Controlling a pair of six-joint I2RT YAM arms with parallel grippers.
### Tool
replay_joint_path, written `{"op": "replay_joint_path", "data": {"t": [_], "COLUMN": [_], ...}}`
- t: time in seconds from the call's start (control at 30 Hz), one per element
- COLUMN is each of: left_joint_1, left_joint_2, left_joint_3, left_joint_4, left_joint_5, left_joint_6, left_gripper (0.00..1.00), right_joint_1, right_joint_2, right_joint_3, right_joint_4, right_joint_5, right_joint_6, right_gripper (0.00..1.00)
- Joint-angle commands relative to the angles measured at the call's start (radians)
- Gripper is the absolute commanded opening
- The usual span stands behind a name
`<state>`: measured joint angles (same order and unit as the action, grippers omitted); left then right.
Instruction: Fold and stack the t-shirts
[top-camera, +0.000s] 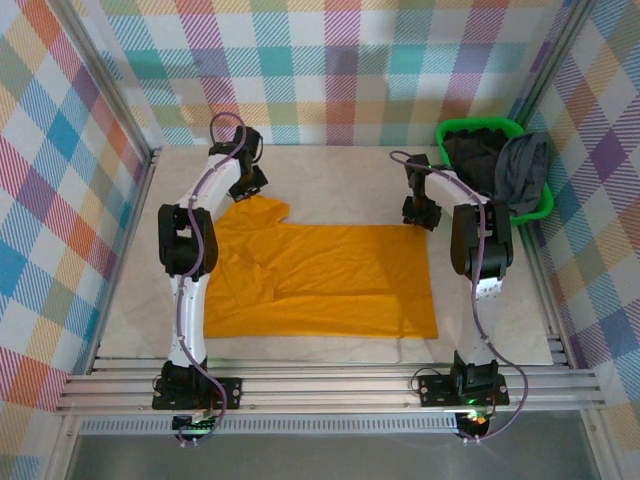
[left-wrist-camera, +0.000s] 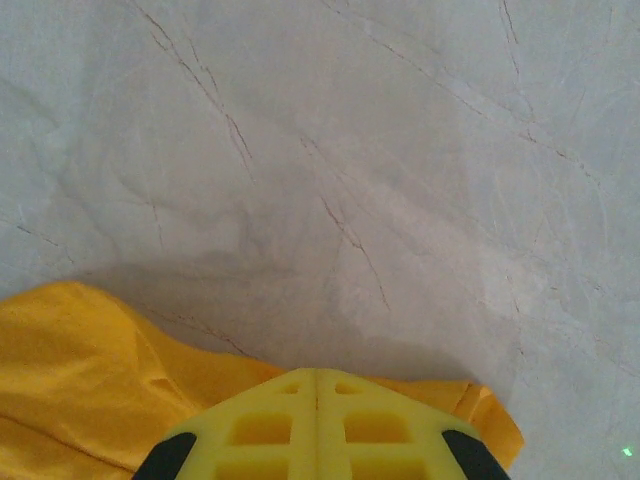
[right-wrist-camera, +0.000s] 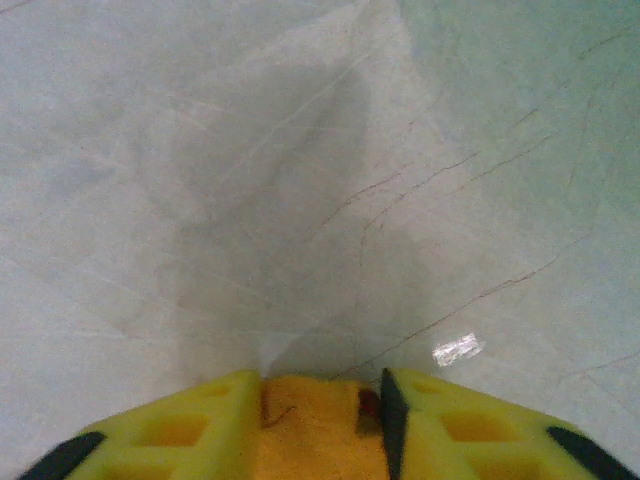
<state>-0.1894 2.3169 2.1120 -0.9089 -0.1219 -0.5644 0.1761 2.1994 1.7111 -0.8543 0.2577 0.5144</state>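
Marble table (top-camera: 330, 180), orange t-shirt (top-camera: 330, 280) spread flat

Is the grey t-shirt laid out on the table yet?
No, the grey t-shirt is draped over the rim of the green basket.

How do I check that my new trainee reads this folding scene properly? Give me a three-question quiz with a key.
1. True or false: the orange t-shirt lies inside the green basket.
2. Which cloth sits between the fingers of the right end effector? A orange, B grey, C none.
3. How many t-shirts are in the basket?
Key: 1 false, it is spread on the table. 2 A. 3 two, the grey t-shirt and the near-black t-shirt.
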Motion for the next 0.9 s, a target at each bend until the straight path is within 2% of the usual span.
{"op": "replay_joint_path", "data": {"t": [0.0, 0.17, 0.3, 0.57, 0.77, 0.87], "left_joint_1": [-0.005, -0.008, -0.013, -0.015, -0.015, -0.016], "left_joint_2": [-0.076, -0.12, -0.209, -0.535, -0.8, -0.921], "left_joint_3": [-0.022, -0.055, -0.146, -0.521, -0.75, -0.82], "left_joint_4": [-0.008, -0.041, -0.094, -0.108, -0.147, -0.181], "left_joint_5": [0.01, 0.028, 0.044, 0.044, -0.001, -0.035], "left_joint_6": [-0.008, -0.015, -0.068, -0.179, -0.256, -0.273], "left_gripper": [0.0, 0.0, 0.0, 0.0, 0.0, 0.0], "right_joint_1": [-0.006, -0.004, 0.002, 0.047, 0.068, 0.068], "right_joint_2": [0.023, -0.023, -0.095, -0.297, -0.468, -0.564], "right_joint_3": [0.029, -0.015, -0.081, -0.245, -0.421, -0.53], "right_joint_4": [-0.008, 0.036, 0.109, 0.249, 0.252, 0.279], "right_joint_5": [0.003, -0.007, -0.025, -0.04, 0.055, 0.04], "right_joint_6": [-0.011, -0.042, -0.109, -0.226, -0.152, -0.137], "right_gripper": [0.27, 0.01, 0.0, 0.0, 0.0, 0.0]}}
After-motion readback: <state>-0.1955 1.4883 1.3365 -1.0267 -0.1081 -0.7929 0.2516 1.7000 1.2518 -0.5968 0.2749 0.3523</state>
